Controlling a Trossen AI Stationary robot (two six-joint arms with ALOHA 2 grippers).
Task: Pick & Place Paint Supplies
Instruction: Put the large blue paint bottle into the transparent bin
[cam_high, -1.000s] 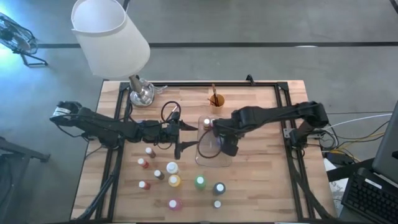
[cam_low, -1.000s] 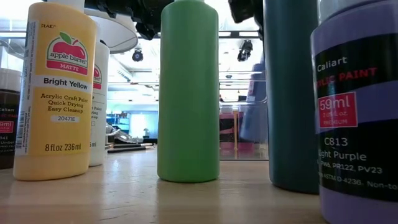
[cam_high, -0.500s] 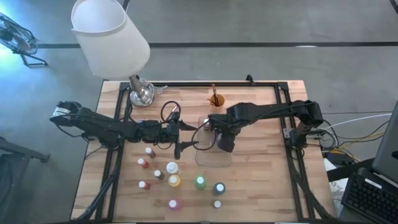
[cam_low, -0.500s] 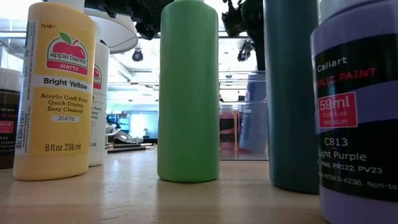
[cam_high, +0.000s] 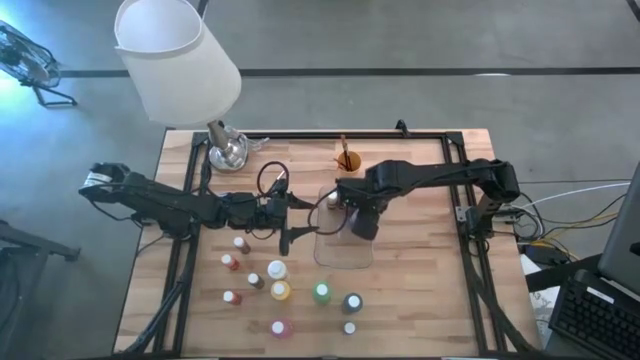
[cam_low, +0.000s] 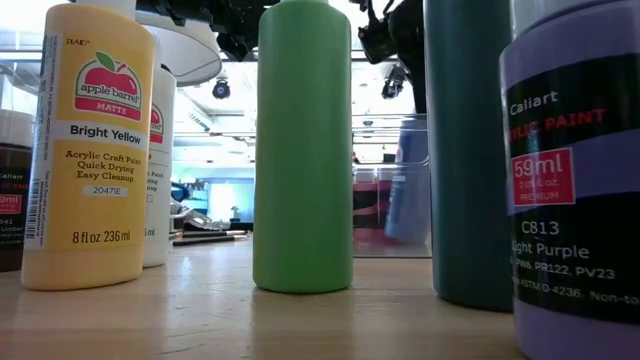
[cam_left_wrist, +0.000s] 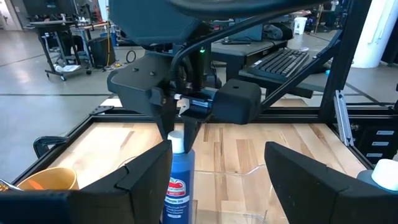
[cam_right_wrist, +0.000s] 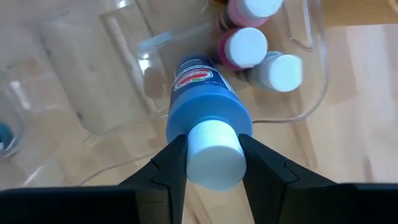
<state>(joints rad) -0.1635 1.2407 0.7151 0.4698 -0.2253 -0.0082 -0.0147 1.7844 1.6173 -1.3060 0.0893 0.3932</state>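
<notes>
A: From above, what did you see?

B: The right gripper (cam_high: 352, 208) hung over the clear tray (cam_high: 342, 258) near the middle of the table (cam_high: 420, 290), at the tray's far end. The left gripper (cam_high: 300, 212) sat just beside the tray's left edge, pointing at it. Loose paint bottles (cam_high: 279, 290) stood in a cluster on the near half of the table, and an orange cup (cam_high: 348, 160) holding a brush stood beyond the tray. A lamp (cam_high: 175, 60) stood at the far left corner.

A: And at table height?

B: A yellow bottle (cam_low: 88, 150), a green bottle (cam_low: 303, 150), a dark teal bottle (cam_low: 468, 150) and a light purple bottle (cam_low: 575, 180) stood close to the camera. Behind them the tray (cam_low: 390, 215) showed a blue bottle (cam_low: 410, 180) upright inside it.

A: The left wrist camera?

B: The left gripper's fingers (cam_left_wrist: 146, 180) stood wide apart with nothing between them. Ahead, the right gripper (cam_left_wrist: 177, 127) pinched the white cap of the blue bottle (cam_left_wrist: 179, 186), which stood upright over the tray.

A: The right wrist camera?

B: Its fingers (cam_right_wrist: 171, 165) were clamped on either side of the blue bottle's (cam_right_wrist: 205, 112) white cap. Three smaller white-capped bottles (cam_right_wrist: 249, 46) lay in the tray beside it, at least two of them pink.
</notes>
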